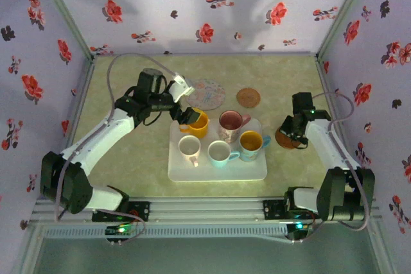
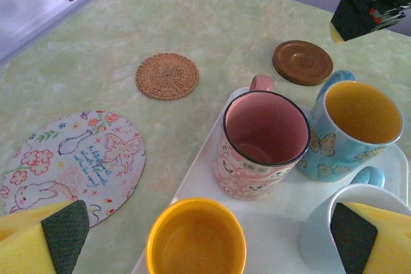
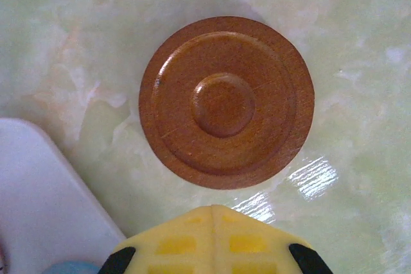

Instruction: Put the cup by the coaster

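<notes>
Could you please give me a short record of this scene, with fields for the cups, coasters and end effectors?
tray: white, holds all five cups
coasters: illustrated coaster, woven coaster, wooden coaster, all on the table
left end effector: open, over the yellow cup
right end effector: shut, above the wooden coaster

Materials, surface finish
Round brown wooden coaster [image 3: 226,102] smooth, satin; round tan woven coaster [image 2: 167,76] rough; pale green marbled tabletop [image 3: 359,43] glossy.
</notes>
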